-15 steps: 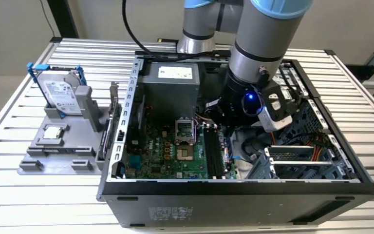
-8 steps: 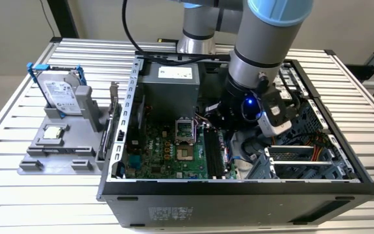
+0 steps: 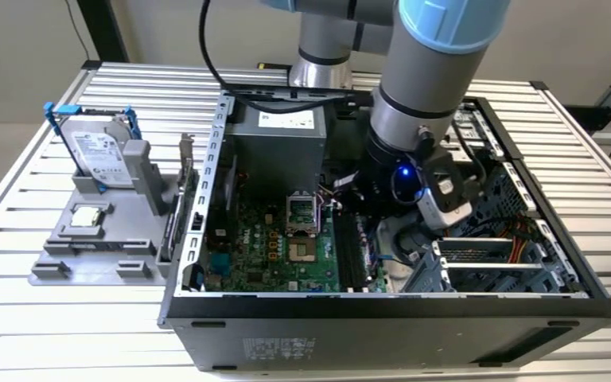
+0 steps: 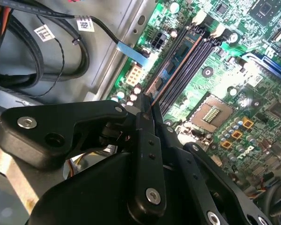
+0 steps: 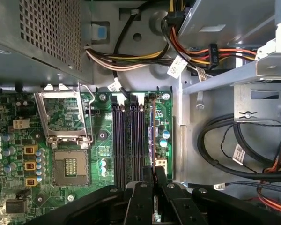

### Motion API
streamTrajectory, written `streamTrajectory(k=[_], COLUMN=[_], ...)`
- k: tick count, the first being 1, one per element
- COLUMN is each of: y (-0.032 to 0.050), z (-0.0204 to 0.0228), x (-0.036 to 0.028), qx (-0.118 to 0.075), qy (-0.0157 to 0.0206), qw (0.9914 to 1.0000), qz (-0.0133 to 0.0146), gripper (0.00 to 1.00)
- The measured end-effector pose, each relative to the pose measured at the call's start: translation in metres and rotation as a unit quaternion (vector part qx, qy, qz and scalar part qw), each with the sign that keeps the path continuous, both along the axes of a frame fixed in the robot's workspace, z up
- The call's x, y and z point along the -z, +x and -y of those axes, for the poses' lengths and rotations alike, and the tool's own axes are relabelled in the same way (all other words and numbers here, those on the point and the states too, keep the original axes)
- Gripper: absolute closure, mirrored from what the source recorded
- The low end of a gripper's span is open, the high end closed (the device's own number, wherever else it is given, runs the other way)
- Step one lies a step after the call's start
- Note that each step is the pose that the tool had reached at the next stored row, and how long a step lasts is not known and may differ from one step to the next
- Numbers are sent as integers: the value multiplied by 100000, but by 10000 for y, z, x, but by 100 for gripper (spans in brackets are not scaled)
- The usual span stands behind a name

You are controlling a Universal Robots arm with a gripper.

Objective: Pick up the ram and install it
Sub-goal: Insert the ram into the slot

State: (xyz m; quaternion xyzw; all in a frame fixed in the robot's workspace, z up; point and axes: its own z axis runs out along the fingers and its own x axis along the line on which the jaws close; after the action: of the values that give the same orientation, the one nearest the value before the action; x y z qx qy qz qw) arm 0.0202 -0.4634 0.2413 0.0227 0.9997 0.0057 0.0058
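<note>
The ram [image 5: 152, 131] is a thin green stick seen edge-on, standing upright along the outermost memory slot, the one nearest the motherboard's edge. In the second wrist view the ram [image 4: 175, 63] runs from the fingertips up and to the right toward that slot's far latch. My gripper [image 5: 154, 177] is shut on the stick's upper edge, with both black fingers [image 4: 141, 117] pressed against its faces. Whether the stick is fully seated in the slot I cannot tell. The other memory slots [image 5: 126, 140] beside it are bare. In the exterior view the arm's wrist [image 3: 406, 171] reaches down into the open computer case [image 3: 391, 306].
A grey power supply box [image 3: 274, 139] and bundled cables [image 5: 131, 58] sit close to the slots. The open processor socket [image 5: 70, 166] lies beside them, and a metal drive cage [image 3: 486, 263] is on the other side. Outside the case, a grey fixture holds a hard drive [image 3: 99, 155] and a small square chip [image 3: 88, 215].
</note>
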Motion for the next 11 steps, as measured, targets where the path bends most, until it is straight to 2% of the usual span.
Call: streamTrajectory(k=[8,11], y=[-30,-35], z=[8,23], x=[64,84], qx=[-177,-261], qy=[-164,-195], qw=[100000,99999], qz=[0,-2], gripper=[100,100])
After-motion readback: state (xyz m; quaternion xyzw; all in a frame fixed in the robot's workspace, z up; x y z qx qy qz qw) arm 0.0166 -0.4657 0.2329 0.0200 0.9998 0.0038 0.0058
